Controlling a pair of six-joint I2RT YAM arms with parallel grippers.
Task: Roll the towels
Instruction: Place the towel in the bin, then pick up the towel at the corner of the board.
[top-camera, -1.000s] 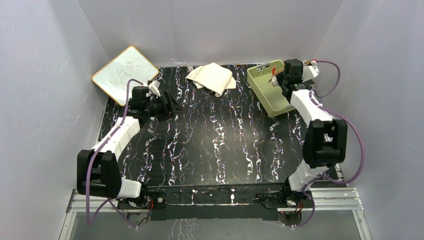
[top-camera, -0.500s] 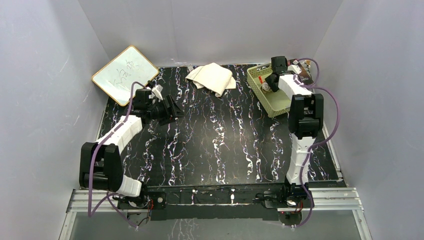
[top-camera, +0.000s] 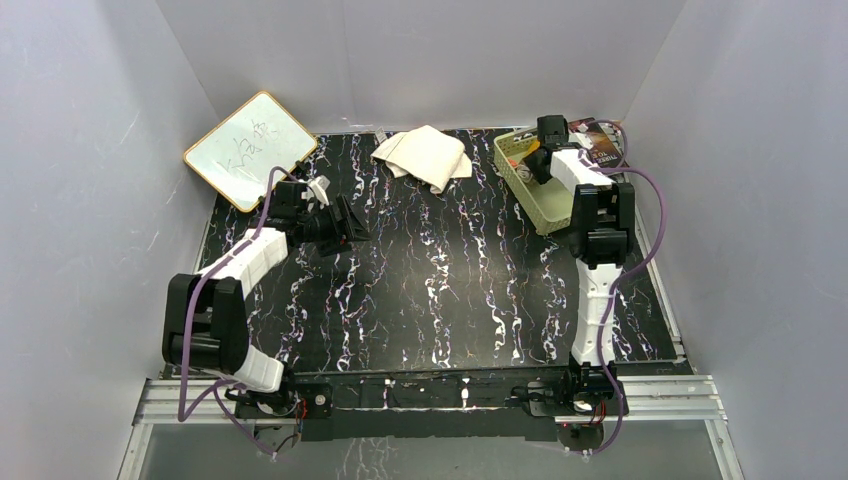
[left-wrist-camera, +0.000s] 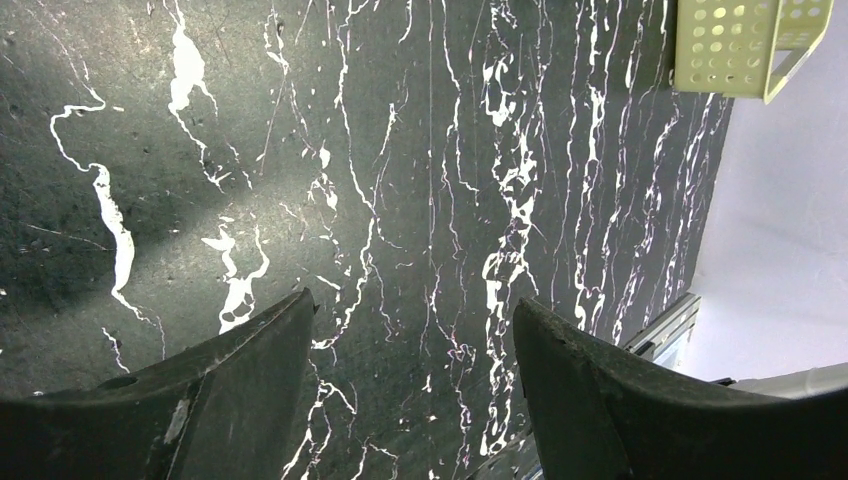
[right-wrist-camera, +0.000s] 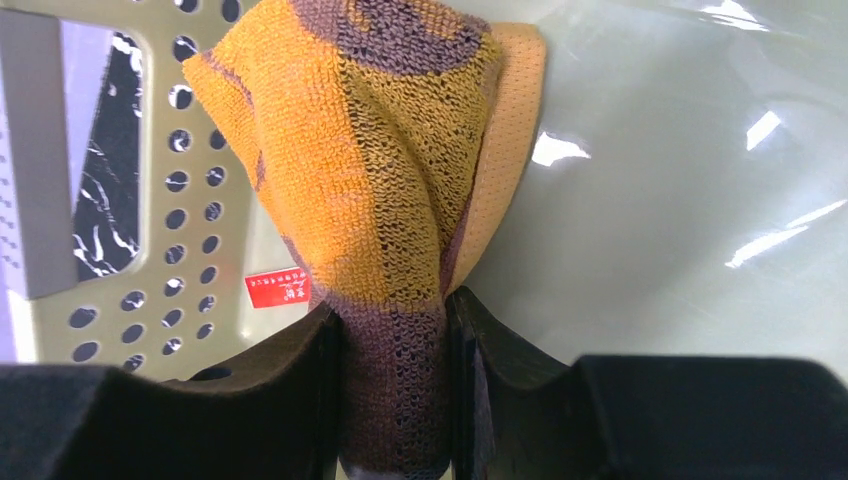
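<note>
Since a second ago my right arm (top-camera: 600, 215) has shifted a little to the left and lowered into the basket (top-camera: 528, 197). My left arm (top-camera: 245, 262) has crept a little toward the middle.

The black marbled table (top-camera: 450, 290) fills the floor of the grey-walled booth. The right arm stands near its right edge, and the left arm reaches across the left half. A whiteboard (top-camera: 250, 148) leans in the far left corner, overhanging the table's edge. The pale green basket sits at the far right, close to the wall.

The right gripper (right-wrist-camera: 395, 340) is inside the basket, its fingers pressed onto the brown end of the orange towel (right-wrist-camera: 390, 180). The towel hangs bunched over the basket's glossy floor, and I cannot tell whether it touches that floor. From above, the wrist hides most of the towel. The holed basket wall (right-wrist-camera: 180, 200) stands close on one side of the gripper, with a small red label (right-wrist-camera: 280, 288) down beside the towel.

The left gripper (left-wrist-camera: 410, 310) has its fingers spread wide with nothing between them, over bare tabletop. It is well apart from the whiteboard and from the basket (left-wrist-camera: 745, 45), which its camera cuts off at the corner.

The cream towel (top-camera: 425, 155) lies loosely folded at the far edge, between whiteboard and basket, apart from both grippers. A dark book lies behind the basket.
</note>
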